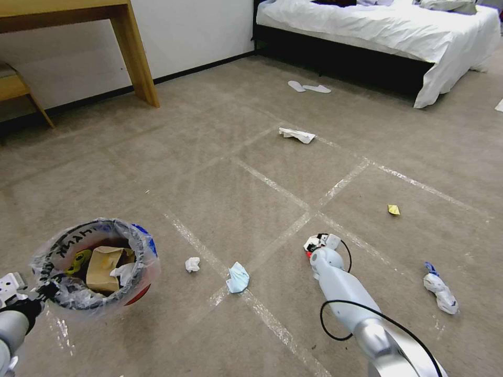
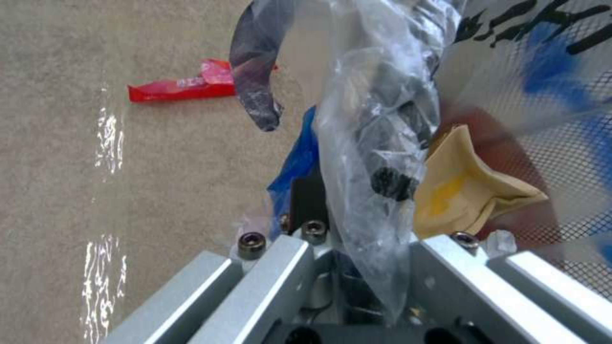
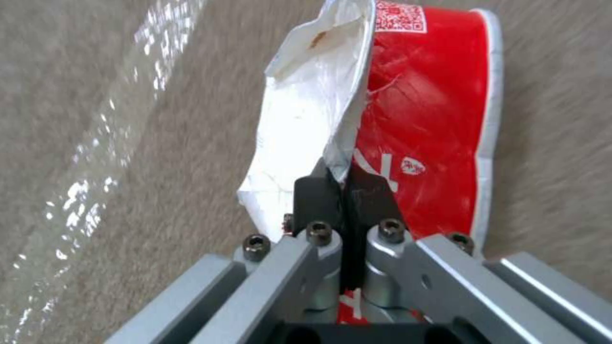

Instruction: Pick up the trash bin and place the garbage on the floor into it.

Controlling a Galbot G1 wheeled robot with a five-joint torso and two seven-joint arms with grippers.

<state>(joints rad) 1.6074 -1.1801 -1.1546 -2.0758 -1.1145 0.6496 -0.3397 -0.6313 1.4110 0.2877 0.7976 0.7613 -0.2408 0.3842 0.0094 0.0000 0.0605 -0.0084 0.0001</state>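
Note:
The red trash bin [image 1: 97, 267], lined with a clear printed bag, hangs at the lower left with my left gripper [image 1: 44, 290] shut on its near rim. The left wrist view shows that gripper [image 2: 344, 191] clamping rim and bag, with a brown paper bag [image 2: 468, 184] inside. My right gripper [image 1: 317, 243] is down at the floor [image 1: 236, 183], shut [image 3: 346, 188] on a crushed red and white paper cup. Garbage on the carpet: a tissue [image 1: 192, 264], a light-blue mask [image 1: 238, 277], white paper [image 1: 297, 135], a yellow scrap [image 1: 393, 210], a white-blue crumple [image 1: 440, 289], a red wrapper [image 2: 181, 87].
A bed [image 1: 377, 31] with a white sheet stands at the back right, with a pair of white slippers [image 1: 309, 87] in front of it. A wooden desk leg [image 1: 137, 52] and a stool [image 1: 15, 86] are at the back left. Shiny tape lines [image 1: 272, 183] cross the carpet.

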